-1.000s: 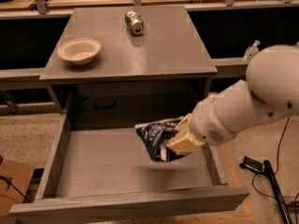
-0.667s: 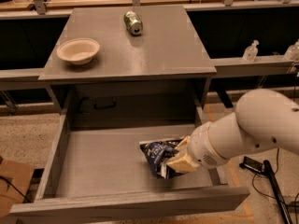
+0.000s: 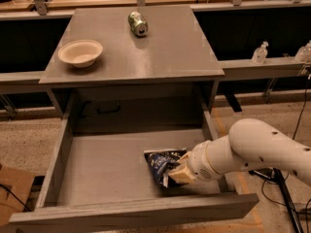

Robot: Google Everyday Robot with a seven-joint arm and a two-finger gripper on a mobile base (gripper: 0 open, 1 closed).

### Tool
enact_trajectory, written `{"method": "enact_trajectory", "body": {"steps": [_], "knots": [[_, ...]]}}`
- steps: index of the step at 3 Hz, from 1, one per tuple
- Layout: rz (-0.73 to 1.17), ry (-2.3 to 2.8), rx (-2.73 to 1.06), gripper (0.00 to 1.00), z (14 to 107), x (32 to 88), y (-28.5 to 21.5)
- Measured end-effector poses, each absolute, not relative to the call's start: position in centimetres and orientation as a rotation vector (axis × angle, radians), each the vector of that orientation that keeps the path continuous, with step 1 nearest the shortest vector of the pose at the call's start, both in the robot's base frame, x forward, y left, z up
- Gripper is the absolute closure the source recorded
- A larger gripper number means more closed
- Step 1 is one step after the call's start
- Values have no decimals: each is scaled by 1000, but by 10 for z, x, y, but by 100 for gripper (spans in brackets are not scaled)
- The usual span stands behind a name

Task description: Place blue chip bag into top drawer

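The top drawer (image 3: 104, 171) is pulled out wide under the grey cabinet top. The blue chip bag (image 3: 159, 163) lies low inside it, at the right side of the flat bottom, near the front. My gripper (image 3: 179, 173) reaches in from the right over the drawer's side wall. Its tan fingers (image 3: 184, 171) are opening at the bag's right edge. The white arm (image 3: 252, 149) hides part of the drawer's right side wall.
A beige bowl (image 3: 80, 53) and a green can (image 3: 137, 23) lying on its side sit on the cabinet top (image 3: 170, 52). A grey panel with a dark handle (image 3: 108, 108) is behind the drawer. Clear bottles (image 3: 260, 53) stand on a shelf at right. Cables lie on the floor at right.
My gripper has gone down and slightly left with the bag, from above the drawer's right side to down inside it, the bag now at the drawer bottom.
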State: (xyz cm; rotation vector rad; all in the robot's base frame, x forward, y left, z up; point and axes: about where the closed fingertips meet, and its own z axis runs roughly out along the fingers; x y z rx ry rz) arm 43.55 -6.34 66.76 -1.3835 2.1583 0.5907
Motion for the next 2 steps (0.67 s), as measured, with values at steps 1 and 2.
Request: {"method": "enact_trajectory", "body": {"steps": [1, 2], "knots": [[524, 2033, -1347, 35, 701, 463, -53], [458, 1897, -1390, 12, 744, 481, -38]]}}
